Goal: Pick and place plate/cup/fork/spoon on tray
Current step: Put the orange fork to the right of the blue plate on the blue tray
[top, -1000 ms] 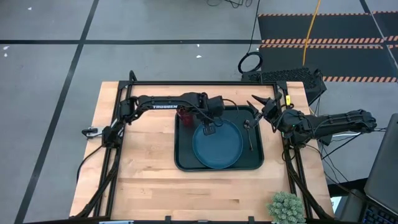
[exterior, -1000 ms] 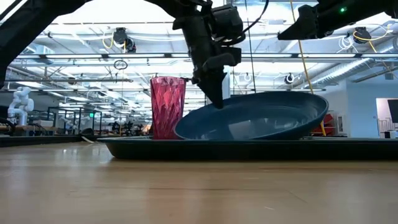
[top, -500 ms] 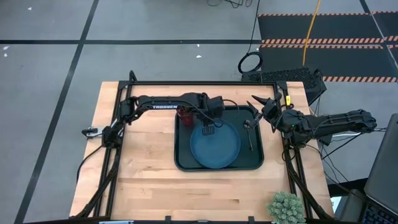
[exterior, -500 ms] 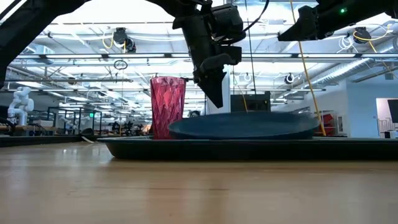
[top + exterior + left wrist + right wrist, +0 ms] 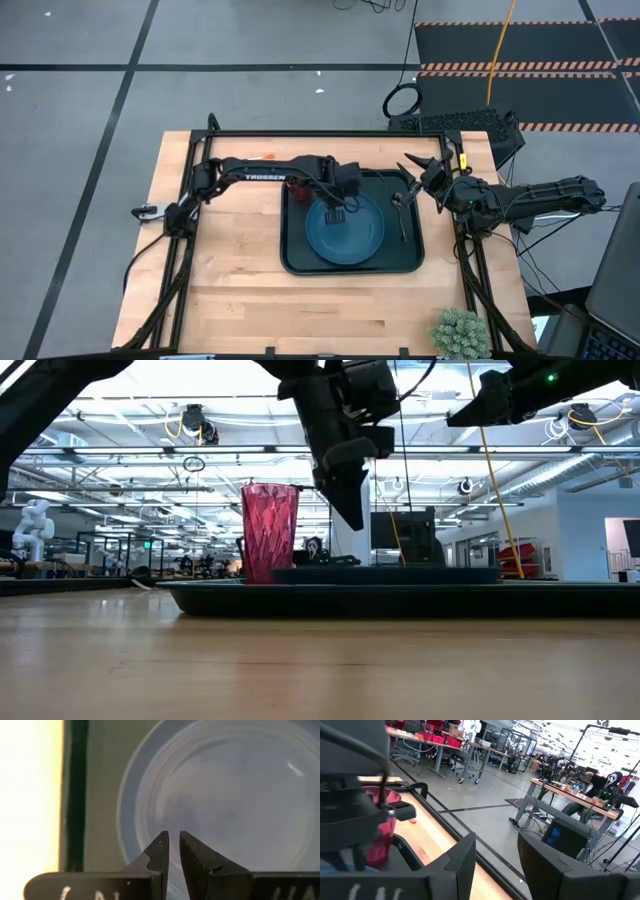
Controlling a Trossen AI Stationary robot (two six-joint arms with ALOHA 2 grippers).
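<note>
The blue plate (image 5: 352, 236) lies flat in the dark tray (image 5: 295, 262); it also shows in the low view (image 5: 390, 572) and the left wrist view (image 5: 225, 795). The red cup (image 5: 269, 532) stands upright in the tray's far left corner, partly under my left arm. The dark spoon (image 5: 402, 218) lies in the tray, right of the plate. My left gripper (image 5: 173, 836) points down just above the plate's far rim, its fingers a narrow gap apart, touching nothing. My right gripper (image 5: 496, 852) is open and empty above the tray's far right corner (image 5: 410, 165). A small orange-red thing (image 5: 265, 156), perhaps the fork's handle, lies on the table.
A small green plant (image 5: 460, 335) stands at the table's near right corner. The table's near half (image 5: 300, 310) is bare wood. A dark frame rail (image 5: 320, 133) runs along the far edge.
The plate was tilted, its far rim held up at my left gripper. It has come away from the fingers and dropped flat into the tray. My left gripper has stayed over the plate's far rim.
</note>
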